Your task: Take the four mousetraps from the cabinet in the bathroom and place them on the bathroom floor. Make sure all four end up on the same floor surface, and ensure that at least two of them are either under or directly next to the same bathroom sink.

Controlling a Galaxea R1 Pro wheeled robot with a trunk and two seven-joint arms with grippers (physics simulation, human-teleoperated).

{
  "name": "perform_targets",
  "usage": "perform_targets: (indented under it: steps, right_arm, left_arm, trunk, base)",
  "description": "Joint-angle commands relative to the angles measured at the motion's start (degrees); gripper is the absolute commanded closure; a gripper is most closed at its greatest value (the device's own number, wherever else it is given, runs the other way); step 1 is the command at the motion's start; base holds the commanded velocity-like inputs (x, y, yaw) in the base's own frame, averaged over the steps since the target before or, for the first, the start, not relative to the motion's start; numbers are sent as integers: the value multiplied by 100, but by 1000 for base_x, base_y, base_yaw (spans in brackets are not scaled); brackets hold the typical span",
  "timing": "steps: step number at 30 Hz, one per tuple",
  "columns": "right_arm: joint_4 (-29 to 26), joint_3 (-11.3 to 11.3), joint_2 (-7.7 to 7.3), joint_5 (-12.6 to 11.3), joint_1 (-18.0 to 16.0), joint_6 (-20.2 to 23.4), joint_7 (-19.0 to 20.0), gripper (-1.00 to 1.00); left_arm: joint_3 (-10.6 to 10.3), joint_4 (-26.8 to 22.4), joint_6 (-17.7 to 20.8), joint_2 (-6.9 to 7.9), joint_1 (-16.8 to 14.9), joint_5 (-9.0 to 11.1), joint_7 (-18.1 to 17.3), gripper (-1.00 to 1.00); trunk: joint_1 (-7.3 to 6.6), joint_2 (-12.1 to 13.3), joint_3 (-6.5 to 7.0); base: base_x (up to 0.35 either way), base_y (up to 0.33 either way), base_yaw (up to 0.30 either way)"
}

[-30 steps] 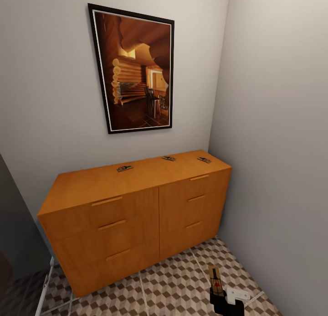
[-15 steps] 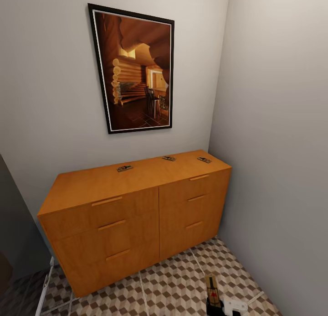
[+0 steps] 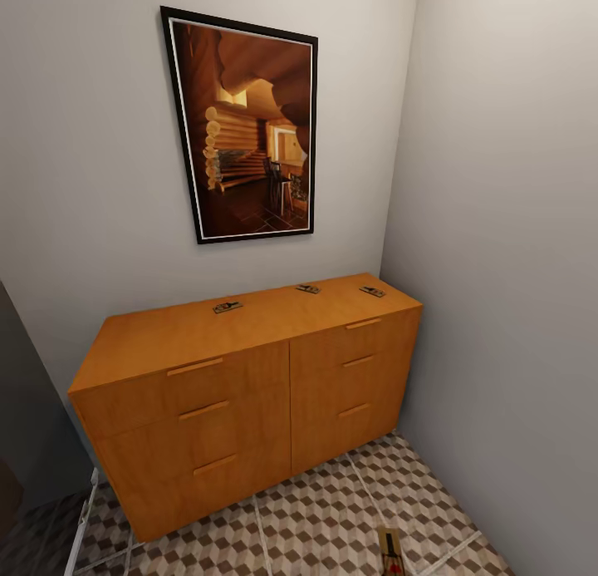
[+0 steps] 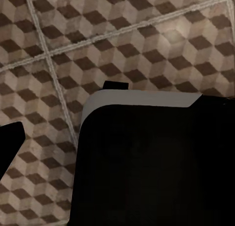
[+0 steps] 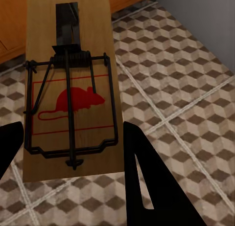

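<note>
While your right gripper clamps one mousetrap between its fingers, three mousetraps sit on the cabinet beyond it. No trap is on the bathroom floor beneath it yet; I cannot tell your left gripper's opening.

Matt wooden mousetrap with black wire; smooth orange wooden cabinet.

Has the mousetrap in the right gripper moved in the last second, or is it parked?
Yes. In the head view the held mousetrap has sunk toward the frame's bottom edge, away from the cabinet, which has not shifted. The right gripper grips it.
</note>
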Motion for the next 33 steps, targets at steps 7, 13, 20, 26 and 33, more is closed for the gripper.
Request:
perform_targets:
  steps: [7,13,20,26,33]
  right_arm:
    - [4,-27,3,27,-3,-15,-30,100]
    - [11,-27,5,27,-3,-2,-30,100]
    - [12,-28,3,27,-3,9,-30,100]
    - [13,-27,5,27,-3,11,-30,100]
    - [13,-28,-1,27,-3,11,-30,100]
  left_arm:
    - [22,-78,-8,4,3,17,-2,-100]
    - [22,-174,-7,5,3,15,8,-100]
    - [14,-190,-8,5,3,9,11,-100]
    - [15,-210,-8,5,3,0,13,-100]
    - [13,-341,-1,5,3,-3,14,-100]
  trunk:
    - [0,-3,-5]
    - [0,-3,-5]
    - [0,-3,-5]
    - [0,-3,-5]
    - [0,-3,-5]
  base:
    - [0,0,0]
    - [0,0,0]
    - [0,0,0]
    - [0,0,0]
    - [0,0,0]
